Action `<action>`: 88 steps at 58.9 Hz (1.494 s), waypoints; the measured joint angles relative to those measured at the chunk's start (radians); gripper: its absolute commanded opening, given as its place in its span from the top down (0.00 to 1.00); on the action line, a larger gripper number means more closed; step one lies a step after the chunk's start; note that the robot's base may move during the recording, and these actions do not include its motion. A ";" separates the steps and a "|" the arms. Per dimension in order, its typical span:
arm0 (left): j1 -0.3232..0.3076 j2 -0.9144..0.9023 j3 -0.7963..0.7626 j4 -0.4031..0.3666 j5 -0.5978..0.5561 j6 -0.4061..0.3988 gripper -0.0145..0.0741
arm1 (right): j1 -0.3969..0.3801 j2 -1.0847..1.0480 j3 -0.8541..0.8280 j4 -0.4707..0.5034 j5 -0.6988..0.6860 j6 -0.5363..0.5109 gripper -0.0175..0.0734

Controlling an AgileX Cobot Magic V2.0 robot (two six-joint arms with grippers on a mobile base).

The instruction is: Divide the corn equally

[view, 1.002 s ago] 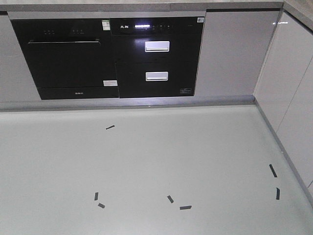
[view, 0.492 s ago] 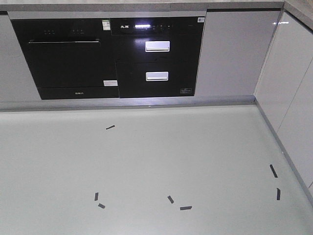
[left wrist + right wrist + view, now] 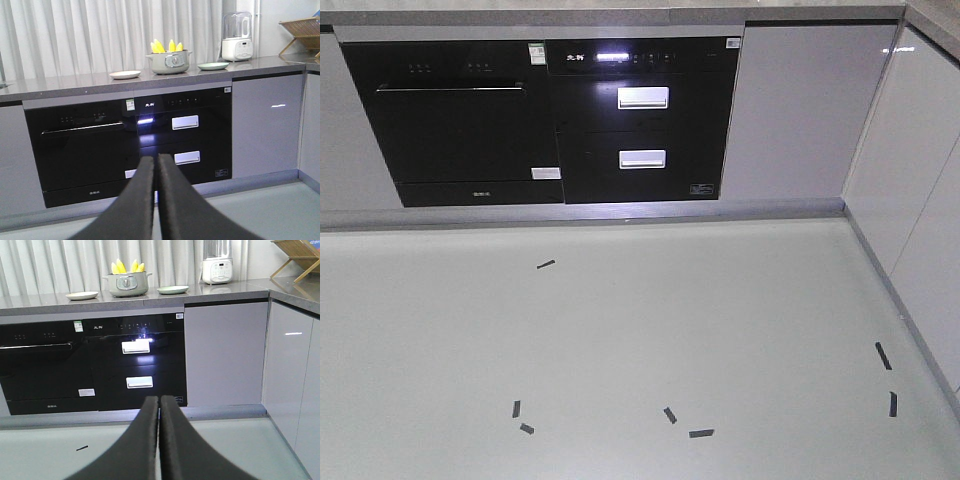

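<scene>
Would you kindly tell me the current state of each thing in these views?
pot, lidless
corn, standing in the pot
cream plate, empty
green plate, empty
black appliance door, closed
drawers, both closed
left gripper, shut, empty
right gripper, shut, empty

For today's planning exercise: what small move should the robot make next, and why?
Probably drive closer to the counter: the corn stands in the pot between a white plate and a green plate, well beyond the shut left pincer and right pincer.

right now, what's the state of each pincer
Left pincer: closed, holding nothing.
Right pincer: closed, holding nothing.
</scene>
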 measured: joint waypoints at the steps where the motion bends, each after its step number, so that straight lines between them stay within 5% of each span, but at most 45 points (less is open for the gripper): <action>1: 0.000 0.000 0.000 0.000 0.000 0.000 0.84 | 0.000 0.000 0.000 0.000 0.000 0.000 0.81; 88: 0.000 0.000 0.000 0.000 0.000 0.000 0.84 | 0.000 0.000 0.000 0.000 0.000 0.000 0.81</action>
